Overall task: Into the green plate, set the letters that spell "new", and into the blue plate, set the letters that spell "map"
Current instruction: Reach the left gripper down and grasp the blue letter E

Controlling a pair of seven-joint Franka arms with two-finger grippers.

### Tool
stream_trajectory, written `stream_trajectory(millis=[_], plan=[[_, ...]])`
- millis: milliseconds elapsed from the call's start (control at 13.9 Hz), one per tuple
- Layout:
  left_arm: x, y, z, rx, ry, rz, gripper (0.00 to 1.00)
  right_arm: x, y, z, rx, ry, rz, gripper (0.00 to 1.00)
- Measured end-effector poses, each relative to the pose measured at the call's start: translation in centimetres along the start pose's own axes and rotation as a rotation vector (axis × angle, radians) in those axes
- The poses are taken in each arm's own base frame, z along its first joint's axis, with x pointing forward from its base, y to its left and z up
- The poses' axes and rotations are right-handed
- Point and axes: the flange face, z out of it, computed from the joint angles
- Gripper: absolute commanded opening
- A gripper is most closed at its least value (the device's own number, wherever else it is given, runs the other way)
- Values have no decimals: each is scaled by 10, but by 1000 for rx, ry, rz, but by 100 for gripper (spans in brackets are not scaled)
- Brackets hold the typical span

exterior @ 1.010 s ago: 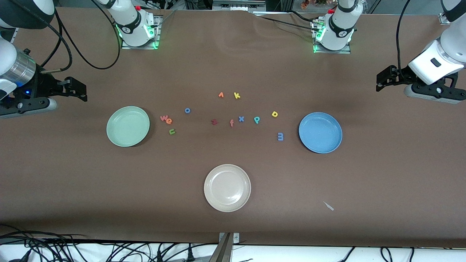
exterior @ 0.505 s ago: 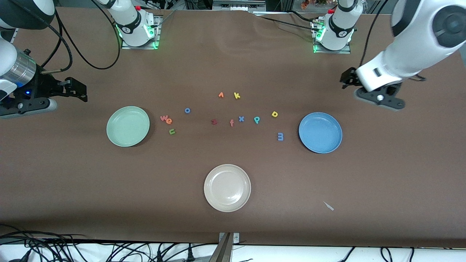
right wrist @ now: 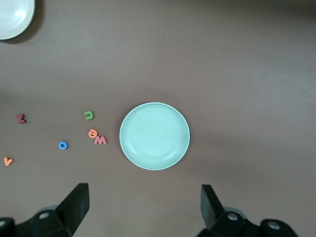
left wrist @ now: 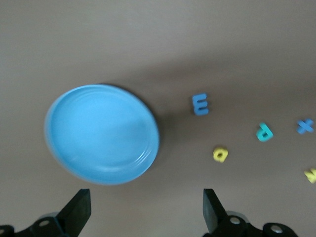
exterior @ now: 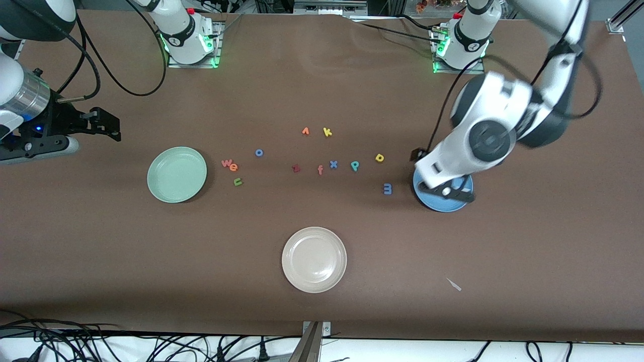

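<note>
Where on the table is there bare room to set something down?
Bare cloth lies between the green plate and the cream plate, and between that and the blue plate. Crowded: the scattered letters from the w to the blue m.

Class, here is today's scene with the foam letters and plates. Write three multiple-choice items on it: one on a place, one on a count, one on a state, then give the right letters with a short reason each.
1. Where does the blue m lie?
A. in the blue plate
B. on the table beside the blue plate
C. in the cream-white plate

2. How many plates stand on the table?
A. two
B. three
C. four

3. How is the left hand?
A. open and empty
B. shut on the yellow a
C. shut on the blue m

Answers:
1 B, the m sits on bare table next to the blue plate.
2 B, the green plate, the blue plate and the cream-white plate show.
3 A, its fingers stand wide apart with nothing between them, over the blue plate.
</note>
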Motion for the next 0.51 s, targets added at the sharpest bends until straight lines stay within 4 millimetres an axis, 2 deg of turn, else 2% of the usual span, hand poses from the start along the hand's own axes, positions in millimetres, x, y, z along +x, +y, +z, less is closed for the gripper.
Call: stream_trajectory(millis=[144, 216, 361, 505], plan=[[41, 16, 60, -2, -3, 6, 100, 0, -1, 0, 9, 0, 0, 100], [57, 18, 78, -11, 31, 5, 100, 0, -1, 0, 18, 2, 1, 100], [72, 19, 90, -24, 76, -1, 100, 2, -2, -1, 27, 13, 2, 100], [72, 28, 89, -36, 83, -5, 100, 3, -2, -2, 27, 25, 3, 100]])
